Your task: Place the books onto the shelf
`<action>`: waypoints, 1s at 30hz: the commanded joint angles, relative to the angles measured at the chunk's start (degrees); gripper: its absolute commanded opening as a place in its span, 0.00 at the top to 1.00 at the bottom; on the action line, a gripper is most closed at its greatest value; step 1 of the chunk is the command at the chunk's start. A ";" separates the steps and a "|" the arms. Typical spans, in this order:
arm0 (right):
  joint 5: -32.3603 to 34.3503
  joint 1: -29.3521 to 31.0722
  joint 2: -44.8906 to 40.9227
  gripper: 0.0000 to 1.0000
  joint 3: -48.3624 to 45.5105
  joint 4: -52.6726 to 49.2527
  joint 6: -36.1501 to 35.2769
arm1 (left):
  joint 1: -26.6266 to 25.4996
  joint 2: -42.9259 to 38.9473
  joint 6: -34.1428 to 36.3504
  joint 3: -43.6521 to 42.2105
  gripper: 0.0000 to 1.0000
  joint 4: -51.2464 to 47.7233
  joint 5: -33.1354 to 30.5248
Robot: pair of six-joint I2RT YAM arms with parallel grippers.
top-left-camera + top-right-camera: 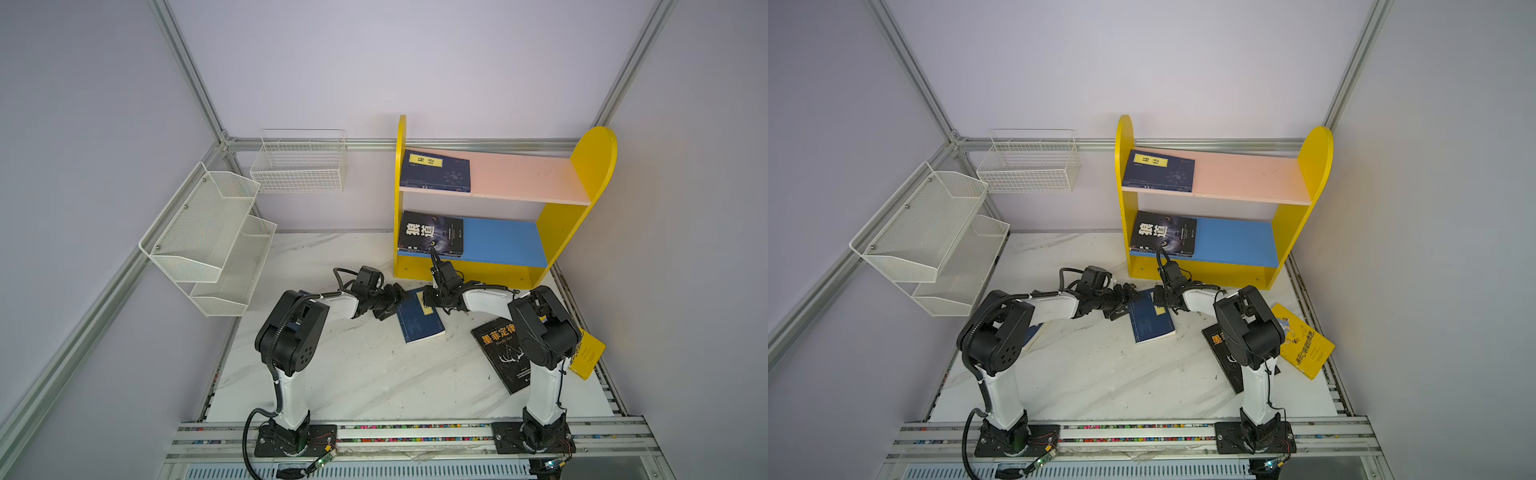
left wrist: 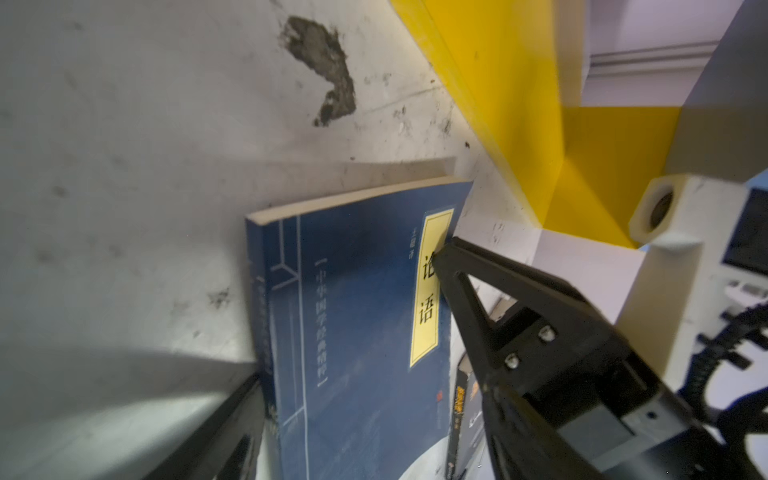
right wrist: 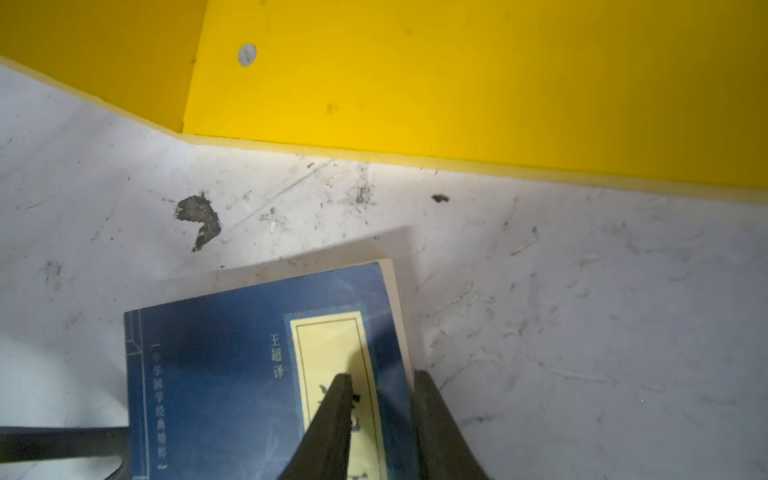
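1. Well to the left of the left gripper [image 1: 395,303], a white mesh rack [image 1: 208,237] and a wire basket [image 1: 299,166] hang, clear of the work.
2. Left gripper: jaws spread wide, holding nothing. One finger [image 2: 237,424] is at the spine of the navy book [image 1: 417,326] on the marble table [image 1: 353,374].
3. Right gripper [image 3: 380,376]: jaws narrowed onto that book's page edge, with one finger on its yellow label. The edge looks slightly raised.
4. Just ahead of both grippers is the shelf [image 1: 590,166]. It carries the upper-board book [image 1: 434,170] and the lower-board book [image 1: 430,235].
5. Behind the right gripper, the right arm hides part of the black book [image 1: 498,353]; its title reads in one top view only. The yellow book [image 1: 1308,345] shows its cartoon cover only in a top view.
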 commanded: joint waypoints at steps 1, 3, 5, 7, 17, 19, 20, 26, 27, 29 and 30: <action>-4.58 1.88 4.59 0.72 -4.17 -6.57 -2.25 | -1.31 1.74 -6.65 -2.17 0.24 14.98 2.19; -7.18 1.95 5.40 0.72 -3.56 -5.05 -3.28 | -1.14 0.41 -6.63 -2.33 0.25 18.73 1.02; -9.22 1.95 6.06 0.72 -2.66 -4.19 -4.43 | -0.71 -0.84 -7.40 -2.42 0.27 22.69 1.07; -10.54 1.95 6.66 0.72 -1.32 -4.02 -5.38 | -0.70 -1.59 -8.31 -2.50 0.30 27.14 1.56; -15.65 0.66 3.62 0.72 -0.10 -3.01 -5.04 | -0.87 -3.37 -8.59 -3.99 0.64 19.24 -3.17; -16.71 0.22 2.74 0.72 0.01 -2.77 -4.58 | -0.96 -3.58 -8.42 -3.87 0.70 17.45 -3.86; -17.22 -0.01 2.24 0.72 -0.16 -2.38 -4.12 | -0.96 -3.79 -8.12 -3.66 0.73 16.17 -4.21; -19.60 -1.83 -3.19 0.68 -0.56 -1.40 -1.13 | -1.16 -8.11 -0.16 1.25 0.88 2.25 -5.51; -19.76 -2.48 -5.01 0.68 -0.48 -1.40 -0.51 | -1.11 -9.30 2.63 3.08 0.89 -1.40 -4.63; -19.90 -4.35 -9.08 0.66 0.11 -1.41 0.96 | -1.08 -11.36 10.23 8.32 0.90 -10.69 -2.27; -20.08 -5.50 -11.30 0.60 0.62 -1.48 2.30 | -1.09 -12.59 14.17 11.82 0.92 -15.82 -1.75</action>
